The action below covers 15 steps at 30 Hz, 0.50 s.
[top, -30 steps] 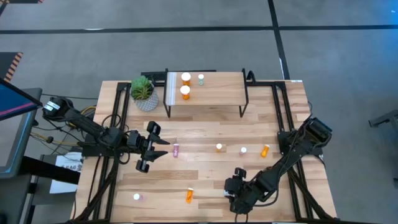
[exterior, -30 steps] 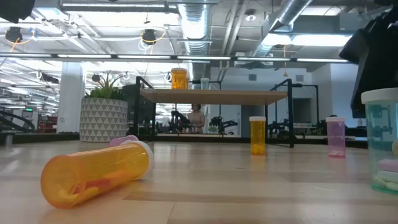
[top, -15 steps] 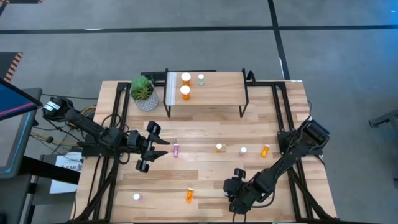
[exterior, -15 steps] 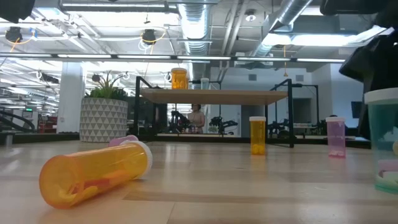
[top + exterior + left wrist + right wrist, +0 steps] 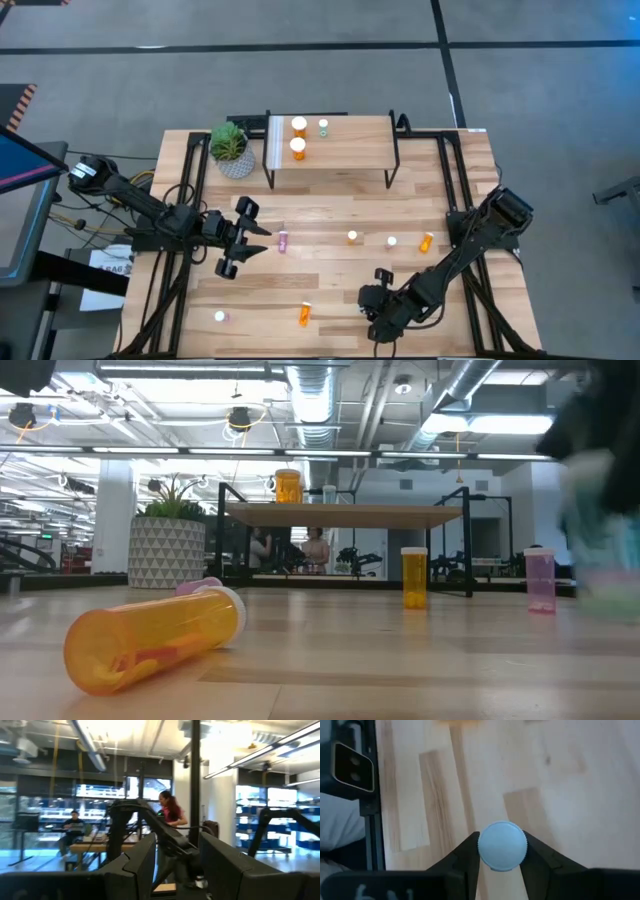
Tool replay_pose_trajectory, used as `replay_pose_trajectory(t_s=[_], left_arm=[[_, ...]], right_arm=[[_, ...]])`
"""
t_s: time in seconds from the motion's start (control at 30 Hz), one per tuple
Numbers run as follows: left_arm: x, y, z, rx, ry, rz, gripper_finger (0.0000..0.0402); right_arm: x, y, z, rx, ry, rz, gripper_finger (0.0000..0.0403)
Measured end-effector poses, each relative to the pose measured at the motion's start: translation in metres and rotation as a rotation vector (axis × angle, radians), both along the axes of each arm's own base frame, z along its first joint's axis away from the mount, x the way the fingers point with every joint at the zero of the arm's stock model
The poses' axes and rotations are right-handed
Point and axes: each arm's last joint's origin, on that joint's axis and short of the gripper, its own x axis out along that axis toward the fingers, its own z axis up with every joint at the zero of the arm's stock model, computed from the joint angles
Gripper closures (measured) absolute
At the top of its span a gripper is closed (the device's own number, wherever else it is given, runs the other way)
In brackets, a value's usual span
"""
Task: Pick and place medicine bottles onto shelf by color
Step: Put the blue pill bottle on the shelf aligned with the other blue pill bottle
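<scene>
Three white-capped medicine bottles point(image 5: 298, 148) stand on the low light-wood shelf point(image 5: 345, 150); six wait on the table. The right gripper point(image 5: 501, 851) pinches a white-capped bottle point(image 5: 502, 846); the left gripper point(image 5: 236, 250) hangs part-open.

2 orange bottles point(image 5: 298, 137) with white caps stand on the light-wood shelf point(image 5: 350, 150), black-legged; the counter point(image 5: 330, 275) is pale wood.

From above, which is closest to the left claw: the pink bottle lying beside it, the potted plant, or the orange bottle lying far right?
From the left gripper, in the high view:
1. Pink bottle, just beside it toward the table's middle.
2. Potted plant, at the shelf's end.
3. Orange bottle, across the table near the right arm.
</scene>
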Motion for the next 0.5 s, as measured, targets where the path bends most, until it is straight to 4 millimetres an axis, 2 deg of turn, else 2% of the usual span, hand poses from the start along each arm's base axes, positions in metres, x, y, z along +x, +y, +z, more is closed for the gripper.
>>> replay_pose_trajectory(t_s=[0.13,0.27,0.4,0.5], left_arm=[[-0.002,0.0,0.003,-0.014,-0.019,-0.024,0.0262],[-0.009,0.002,0.009,-0.004,-0.038,-0.021,0.0262],[-0.022,0.01,0.016,-0.003,0.002,0.053,0.0262],[-0.029,0.017,0.014,-0.015,0.097,0.165,0.0262]], right_arm=[[0.008,-0.01,0.022,-0.029,-0.035,0.026,0.0264],[0.021,-0.034,0.057,-0.073,-0.105,0.043,0.026],[0.033,-0.074,0.09,-0.136,-0.183,0.05,0.0262],[0.041,-0.113,0.114,-0.196,-0.245,0.022,0.0262]])
